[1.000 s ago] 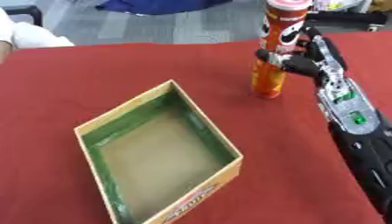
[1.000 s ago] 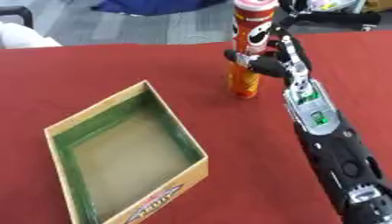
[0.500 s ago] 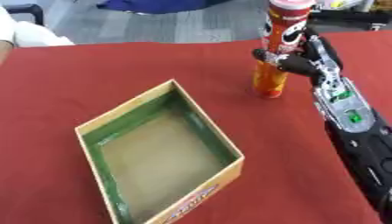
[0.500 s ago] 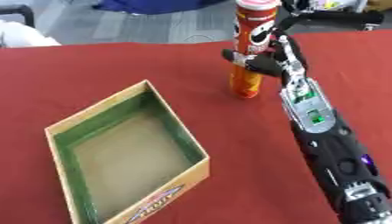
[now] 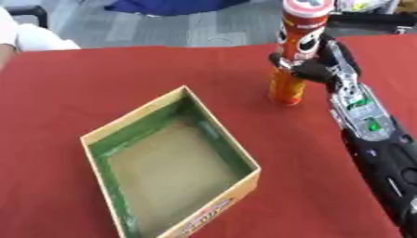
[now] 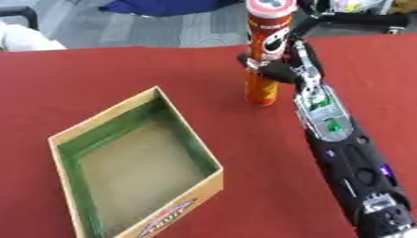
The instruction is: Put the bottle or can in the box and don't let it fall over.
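A tall orange and red can [image 5: 295,56] with a red and white lid stands nearly upright on the red tablecloth at the far right. My right hand [image 5: 316,65] reaches in from the right and its fingers and thumb are curled round the can's middle. An open cardboard box [image 5: 167,162] with green inner walls lies left of centre, nearer to me, with nothing in it. The can's base touches the cloth a short way beyond the box's far right corner. My left hand shows in neither view.
The red cloth [image 5: 97,83] covers the whole table. Beyond its far edge is grey floor with a dark blue thing [image 5: 171,5]. A white sleeve [image 5: 29,35] shows at the far left edge.
The can's top has tipped a little toward me and my right hand has moved slightly left, with the same hold. The box has not moved.
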Available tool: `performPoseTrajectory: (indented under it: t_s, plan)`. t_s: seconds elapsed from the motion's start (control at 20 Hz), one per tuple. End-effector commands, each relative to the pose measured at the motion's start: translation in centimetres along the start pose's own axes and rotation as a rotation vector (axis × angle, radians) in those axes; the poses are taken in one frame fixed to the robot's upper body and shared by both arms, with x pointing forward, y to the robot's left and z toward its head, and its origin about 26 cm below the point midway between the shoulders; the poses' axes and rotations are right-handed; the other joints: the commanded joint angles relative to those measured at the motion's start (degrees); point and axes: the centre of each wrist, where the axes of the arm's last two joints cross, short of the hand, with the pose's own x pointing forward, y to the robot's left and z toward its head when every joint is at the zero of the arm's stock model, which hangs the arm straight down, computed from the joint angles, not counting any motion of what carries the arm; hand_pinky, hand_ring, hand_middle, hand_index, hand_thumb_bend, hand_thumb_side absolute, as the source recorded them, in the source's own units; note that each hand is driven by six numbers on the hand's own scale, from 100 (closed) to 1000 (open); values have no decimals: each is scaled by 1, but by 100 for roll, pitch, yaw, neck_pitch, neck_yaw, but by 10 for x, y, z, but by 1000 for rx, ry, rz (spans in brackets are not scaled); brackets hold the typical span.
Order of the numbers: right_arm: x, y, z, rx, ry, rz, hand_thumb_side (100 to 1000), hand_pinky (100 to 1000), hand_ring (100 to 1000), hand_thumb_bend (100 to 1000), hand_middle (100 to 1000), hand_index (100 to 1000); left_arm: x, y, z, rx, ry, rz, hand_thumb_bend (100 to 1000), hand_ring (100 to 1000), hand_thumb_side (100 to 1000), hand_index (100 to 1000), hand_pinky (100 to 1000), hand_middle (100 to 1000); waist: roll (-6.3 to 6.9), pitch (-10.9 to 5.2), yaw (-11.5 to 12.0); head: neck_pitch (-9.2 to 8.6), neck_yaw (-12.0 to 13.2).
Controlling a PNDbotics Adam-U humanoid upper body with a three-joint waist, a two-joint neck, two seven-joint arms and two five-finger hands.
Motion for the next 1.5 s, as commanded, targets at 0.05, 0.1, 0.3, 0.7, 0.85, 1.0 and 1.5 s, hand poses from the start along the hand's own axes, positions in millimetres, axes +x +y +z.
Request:
performPoseTrajectory:
  t_s: [0.05, 0.1, 0.3, 0.7, 0.85, 1.0, 1.5]
  plan:
    - [13, -5, -6, -17, -31, -8, 163, 806, 791, 513, 708, 695, 6, 2, -2, -5, -22, -7, 445, 844, 782, 795, 731, 775, 2, -74, 2, -74, -16]
    - [12, -5, -6, -19, -28, -9, 162, 806, 790, 510, 705, 693, 6, 2, -2, -5, -22, -7, 445, 844, 782, 795, 731, 775, 1, -74, -1, -75, -15]
    - [12, -5, -6, -28, -12, -15, 147, 820, 775, 479, 632, 626, 6, 2, -2, -5, -22, -7, 445, 844, 783, 795, 731, 776, 0, -77, -13, -72, -10]
    - [13, -7, -6, -30, 5, -15, 133, 824, 754, 447, 561, 540, 5, 2, -2, -3, -20, -9, 443, 844, 783, 796, 731, 777, 6, -101, -34, -41, 2]
    - [15, -8, -6, -24, 8, -7, 135, 825, 747, 446, 544, 523, 5, 3, -2, -2, -20, -11, 443, 844, 783, 796, 731, 778, 7, -125, -38, -21, 16]
    - [21, -9, -6, -14, 5, 7, 137, 826, 745, 442, 540, 520, 5, 4, -2, 0, -21, -12, 443, 844, 782, 796, 731, 778, 6, -151, -45, 17, 28]
    - [75, -12, 3, 58, -81, 10, 169, 823, 729, 434, 532, 517, 5, 5, -2, 2, -22, -20, 444, 844, 782, 796, 731, 778, -12, -232, -82, 93, 28]
